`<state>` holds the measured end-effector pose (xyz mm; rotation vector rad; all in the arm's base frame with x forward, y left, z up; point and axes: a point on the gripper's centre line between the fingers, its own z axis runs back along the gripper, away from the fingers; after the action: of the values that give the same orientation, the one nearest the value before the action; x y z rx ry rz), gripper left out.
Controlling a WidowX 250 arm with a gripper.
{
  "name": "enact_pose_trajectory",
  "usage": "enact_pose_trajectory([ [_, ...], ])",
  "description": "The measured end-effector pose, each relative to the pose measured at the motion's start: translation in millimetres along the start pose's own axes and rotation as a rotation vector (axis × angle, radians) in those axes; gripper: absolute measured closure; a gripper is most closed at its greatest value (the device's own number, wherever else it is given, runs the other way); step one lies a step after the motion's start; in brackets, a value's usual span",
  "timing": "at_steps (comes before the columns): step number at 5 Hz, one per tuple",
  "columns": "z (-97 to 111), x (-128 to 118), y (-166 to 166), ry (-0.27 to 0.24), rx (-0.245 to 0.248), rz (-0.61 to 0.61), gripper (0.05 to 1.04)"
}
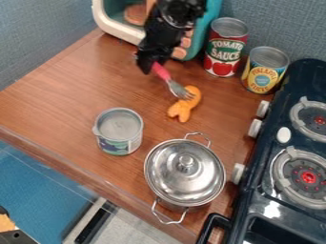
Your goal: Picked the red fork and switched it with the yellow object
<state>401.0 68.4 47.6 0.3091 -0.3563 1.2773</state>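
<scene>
Near the red can [227, 40] with a printed label [223, 53], the end effector [151, 66] grips the red fork [167, 78].

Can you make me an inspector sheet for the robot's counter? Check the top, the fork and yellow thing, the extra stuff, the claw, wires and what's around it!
Surface: brown wood-look counter.
Job's things: red fork slants down, its prongs over one end of the yellow object; I can't tell if they touch.
Clutter: grey-topped can, lidded silver pot, red-label can, yellow-label can.
Claw: black claw holds the fork by its handle.
Cables: nothing seen.
Surroundings: dark toy stove at the right, blue-grey walls behind.
</scene>
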Motion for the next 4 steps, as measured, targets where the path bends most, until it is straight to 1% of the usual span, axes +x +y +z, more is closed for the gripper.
enact_pose_trajectory([
  [1,9,-22,-8,0.03,-0.022,-0.022,0.676],
  [2,14,-42,-18,0.061,-0.055,-0.057,0.676],
  [3,16,-52,-21,0.074,-0.076,-0.077,0.676],
  [4,17,-60,-21,0.083,-0.079,-0.094,0.676],
])
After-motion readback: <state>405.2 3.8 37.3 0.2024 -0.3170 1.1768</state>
